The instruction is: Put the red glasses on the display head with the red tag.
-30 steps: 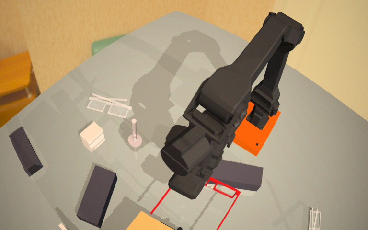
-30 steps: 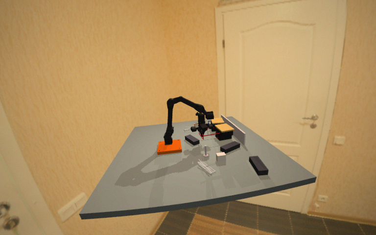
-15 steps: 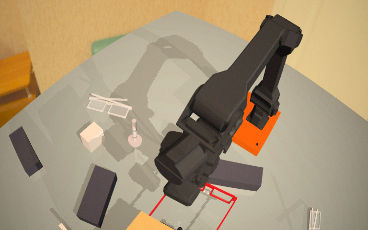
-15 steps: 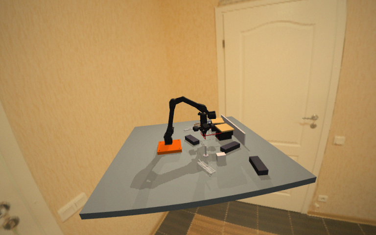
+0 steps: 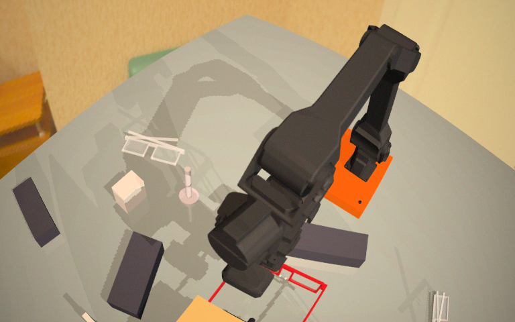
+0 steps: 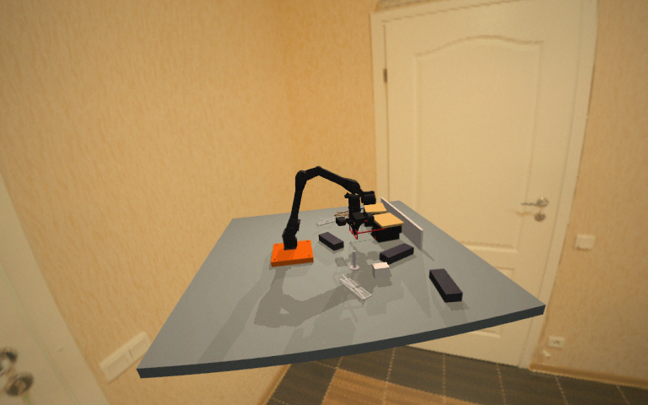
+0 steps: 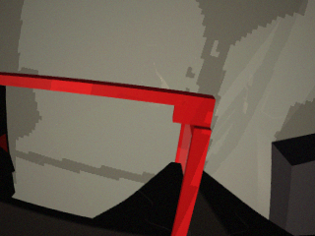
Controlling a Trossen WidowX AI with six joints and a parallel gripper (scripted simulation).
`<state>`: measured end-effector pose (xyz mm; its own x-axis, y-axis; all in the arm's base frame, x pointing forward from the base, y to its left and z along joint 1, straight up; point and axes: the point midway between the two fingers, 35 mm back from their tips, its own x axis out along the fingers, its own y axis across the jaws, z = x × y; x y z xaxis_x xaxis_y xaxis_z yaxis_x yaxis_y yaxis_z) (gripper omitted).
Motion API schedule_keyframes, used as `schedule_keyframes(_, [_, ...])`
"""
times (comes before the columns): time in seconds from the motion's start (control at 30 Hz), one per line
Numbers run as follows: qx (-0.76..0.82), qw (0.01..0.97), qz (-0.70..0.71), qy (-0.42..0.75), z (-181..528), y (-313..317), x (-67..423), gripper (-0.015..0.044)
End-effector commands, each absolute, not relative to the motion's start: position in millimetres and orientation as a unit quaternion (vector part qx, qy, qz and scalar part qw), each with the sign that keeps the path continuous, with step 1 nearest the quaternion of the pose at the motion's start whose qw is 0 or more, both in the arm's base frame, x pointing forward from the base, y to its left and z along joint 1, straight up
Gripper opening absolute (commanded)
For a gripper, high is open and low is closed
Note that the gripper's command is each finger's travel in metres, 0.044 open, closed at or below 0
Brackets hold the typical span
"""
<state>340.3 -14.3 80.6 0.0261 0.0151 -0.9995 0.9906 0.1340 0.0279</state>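
the table is plain grey with darker shadow patches. the arm is black on an orange base. the glasses are red; a second pair is white. three blocks are dark purple-grey, a cube off-white, a peg pale pink. the walls are mottled peach, the door cream.
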Motion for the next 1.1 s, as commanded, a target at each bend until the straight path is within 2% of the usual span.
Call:
schedule_keyframes(0.0, [0.478, 0.536, -0.454, 0.527, 82, -13, 348, 0.0000])
schedule_keyframes(1.07, [0.479, 0.537, -0.453, 0.526, 84, -8, 387, 0.0000])
